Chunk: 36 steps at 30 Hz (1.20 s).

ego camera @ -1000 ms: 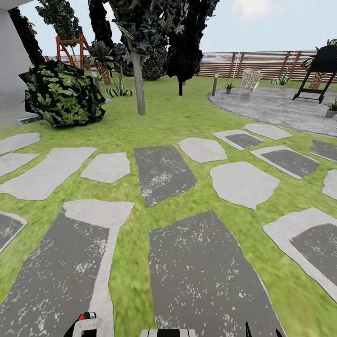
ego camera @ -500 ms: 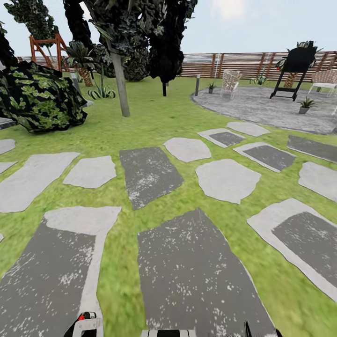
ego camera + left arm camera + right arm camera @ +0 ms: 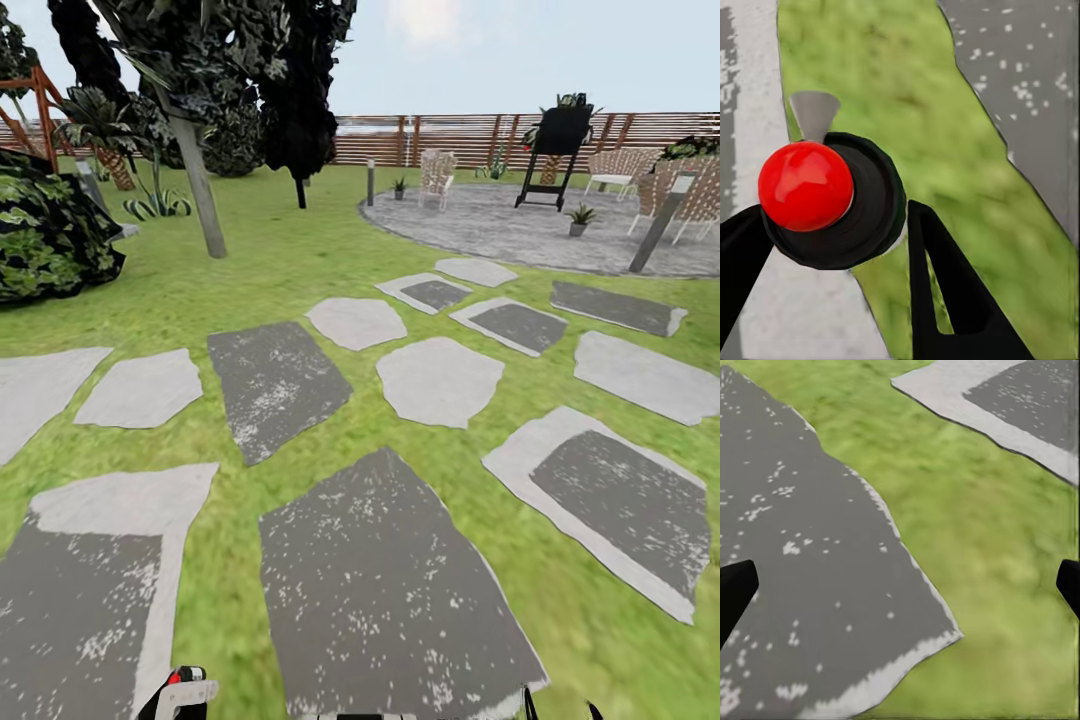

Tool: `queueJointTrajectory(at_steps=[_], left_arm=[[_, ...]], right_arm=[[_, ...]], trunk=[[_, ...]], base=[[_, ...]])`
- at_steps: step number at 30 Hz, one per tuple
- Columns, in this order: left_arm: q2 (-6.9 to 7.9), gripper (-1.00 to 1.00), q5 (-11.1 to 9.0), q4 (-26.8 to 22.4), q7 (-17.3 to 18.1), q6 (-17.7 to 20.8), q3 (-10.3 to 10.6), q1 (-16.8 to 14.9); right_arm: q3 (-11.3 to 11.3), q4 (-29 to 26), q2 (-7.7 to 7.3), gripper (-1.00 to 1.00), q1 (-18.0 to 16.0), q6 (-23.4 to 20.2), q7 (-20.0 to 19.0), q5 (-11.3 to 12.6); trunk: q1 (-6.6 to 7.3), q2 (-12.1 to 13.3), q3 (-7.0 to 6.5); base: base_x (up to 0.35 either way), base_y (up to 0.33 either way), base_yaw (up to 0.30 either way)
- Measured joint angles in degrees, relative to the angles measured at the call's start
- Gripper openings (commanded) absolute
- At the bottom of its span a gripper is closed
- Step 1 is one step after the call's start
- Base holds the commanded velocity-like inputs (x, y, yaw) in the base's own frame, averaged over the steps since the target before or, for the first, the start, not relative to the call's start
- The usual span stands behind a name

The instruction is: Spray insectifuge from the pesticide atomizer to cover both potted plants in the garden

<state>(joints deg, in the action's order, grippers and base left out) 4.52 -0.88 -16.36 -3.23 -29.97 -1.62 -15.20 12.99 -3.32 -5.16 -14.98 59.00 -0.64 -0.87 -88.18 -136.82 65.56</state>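
A: Where's the robot?
B: Out in the garden [image 3: 330,250], on the lawn among flat stepping stones [image 3: 275,385]. Trees [image 3: 200,110] far left, brown slatted fence [image 3: 450,135] along the back.

A: Task things?
B: A round grey patio [image 3: 500,225] far right. A small potted plant [image 3: 580,216] stands on it, near a black stand [image 3: 555,150]. A second small potted plant [image 3: 400,187] is at the patio's far edge, beside a short lamp post [image 3: 370,182]. Both are too small to tell the leaves. Pale chairs [image 3: 436,175] are also on the patio.

A: Left gripper [image 3: 832,214]?
B: Fingers apart, over grass and a stone's edge. A black round part with a red knob [image 3: 805,185] shows between them; can't tell if they touch it.

A: Right gripper [image 3: 900,585]?
B: Spread wide, fingertips at opposite edges of the wrist view, nothing between them. Below it are a dark speckled stone [image 3: 810,577] and grass.
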Motion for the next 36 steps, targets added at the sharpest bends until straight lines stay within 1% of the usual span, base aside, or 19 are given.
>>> queueJointTrajectory(at_steps=[10, 28, 31, 36], left_arm=[[-0.04, -1.00, 0.0, 0.1, 0.0, 0.0, 0.0, 0.0], [-0.04, -1.00, -0.1, 0.1, 0.0, 0.0, 0.0, 0.0], [-0.04, -1.00, -0.1, 0.1, 0.0, 0.0, 0.0, 0.0], [-0.04, -1.00, -0.1, 0.1, 0.0, 0.0, 0.0, 0.0]], right_arm=[[0.0, 0.0, 0.04, 1.00, 0.0, 0.0, 0.0, 0.0], [-0.1, 0.0, 0.06, 1.00, 0.0, 0.0, 0.0, 0.0], [-0.1, 0.0, 0.14, 1.00, 0.0, 0.0, 0.0, -0.1], [0.0, 0.0, 0.82, 1.00, 0.0, 0.0, 0.0, -0.1]], trunk=[[2.20, 4.0, -1.80], [2.21, 4.0, -1.80], [2.21, 4.0, -1.80], [2.23, 4.0, -1.80]], base=[[0.000, 0.000, -0.300], [0.007, 0.000, -0.300], [0.116, 0.000, -0.300], [0.260, 0.000, -0.300]])
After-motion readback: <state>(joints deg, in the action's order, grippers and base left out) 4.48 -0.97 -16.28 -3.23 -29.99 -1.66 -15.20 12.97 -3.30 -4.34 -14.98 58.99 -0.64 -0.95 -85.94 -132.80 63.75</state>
